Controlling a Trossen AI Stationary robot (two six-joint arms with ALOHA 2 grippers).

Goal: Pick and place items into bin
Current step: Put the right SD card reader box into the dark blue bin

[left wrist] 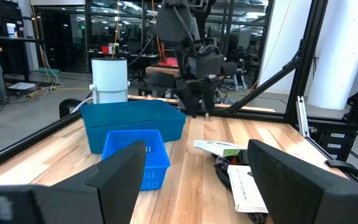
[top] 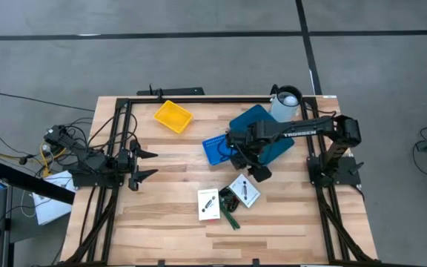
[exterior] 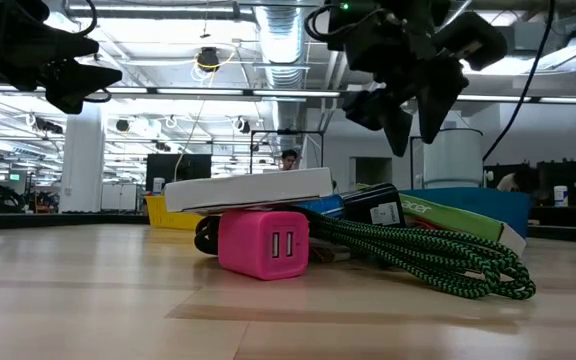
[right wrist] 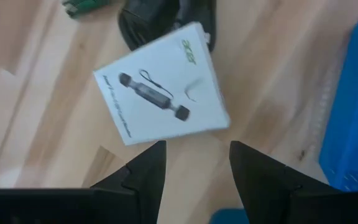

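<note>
Two arms are at the table, only the right one working. Largest thing near the right pincer [top: 261, 173] is the blue bin [top: 264, 132], lying just behind it under its arm; a small blue basket [top: 217, 149] sits against the bin's side, and a white cylinder [top: 286, 104] stands beyond the bin at the far edge. Which blue container is meant as the target I cannot tell. A yellow tray [top: 173, 116] lies well apart, off toward the left arm.

Items are heaped together just in front of the pincer, none in a container yet. The nearer white card [right wrist: 161, 92] lies tilted, directly ahead of the spread fingers [right wrist: 143, 173], propped on dark things beneath it. A second card [top: 208, 204] lies beside it, farther out. The black-and-green cord [exterior: 423, 258] coils out from under the heap, and a pink charger block [exterior: 263, 244] sits under a card's edge in the low view. Heaping probably makes the top card the easiest first pick, though it may drag the cord along.

Right arm reaches out from its base across the bin, wrist bent downward, pincer hovering above the card with jaws apart and nothing between them. By my reading this is the approach before a grasp.

Left pincer [top: 148, 165] waits near its own base, well away from the heap, jaws spread and empty.
</note>
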